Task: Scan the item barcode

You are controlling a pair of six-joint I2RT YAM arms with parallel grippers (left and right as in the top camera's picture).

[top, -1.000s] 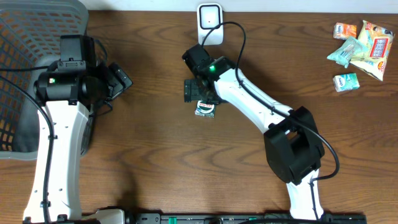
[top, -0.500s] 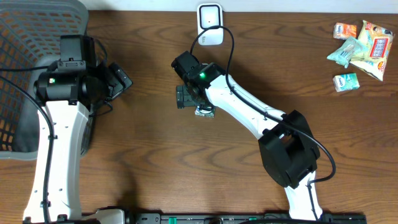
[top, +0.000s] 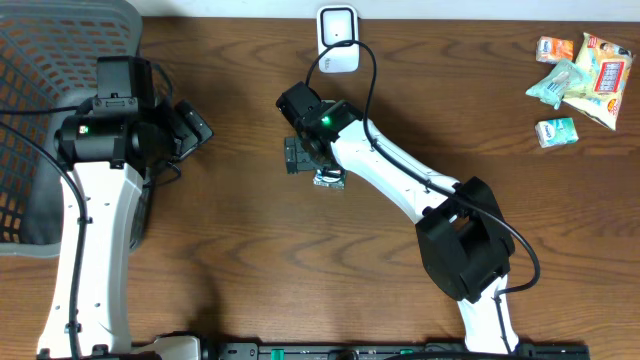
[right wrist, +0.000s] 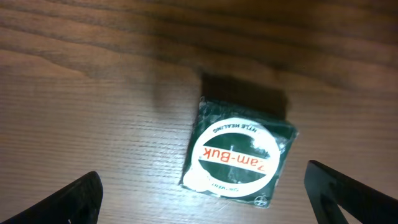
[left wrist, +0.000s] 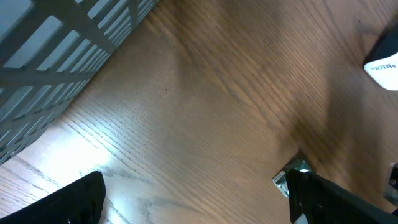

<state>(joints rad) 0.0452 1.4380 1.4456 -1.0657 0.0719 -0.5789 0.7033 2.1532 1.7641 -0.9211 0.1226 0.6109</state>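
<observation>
- Green packet (right wrist: 239, 152) was found lying flat on the table (top: 250, 270), mid-width, toward the far edge, short of the white scanner (top: 338, 38).
- Right gripper (top: 298, 155) was noted directly above it, fingers spread wide and nothing held. The packet lay between them, untouched.
- Left gripper (top: 190, 125) was seen wide and empty, well apart, beside the basket (top: 40, 60). The right arm was judged nearer.
- Packet: near-square, no clear long axis, skewed to the fingers. Glossy wrap, round white label, orange lettering. No barcode was seen on top.
</observation>
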